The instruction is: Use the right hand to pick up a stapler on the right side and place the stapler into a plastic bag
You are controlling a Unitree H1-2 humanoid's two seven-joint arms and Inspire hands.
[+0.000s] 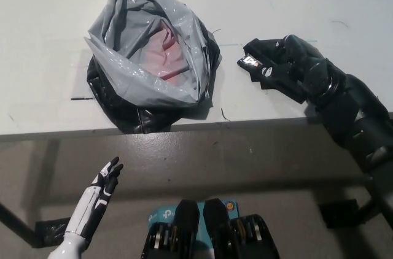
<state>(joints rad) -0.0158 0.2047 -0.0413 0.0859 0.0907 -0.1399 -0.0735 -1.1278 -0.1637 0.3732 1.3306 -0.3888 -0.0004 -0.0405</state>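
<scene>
Black fingers point(275, 70) of our right hand point(293, 62) clasp the black stapler point(253, 56) near the counter's point(307, 1) front edge, its nose pointing left at the grey plastic bag point(147, 56) nearby; our white left hand point(103, 188) hangs open below that edge.

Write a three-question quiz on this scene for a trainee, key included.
1. Fill in: the white left hand, low at picture left, is open and holds ___.
2. Which hand is shut on the stapler? A. left hand B. right hand C. neither
3. True or false: the stapler already lies inside the plastic bag.
Key: 1 nothing; 2 B; 3 false.
</scene>
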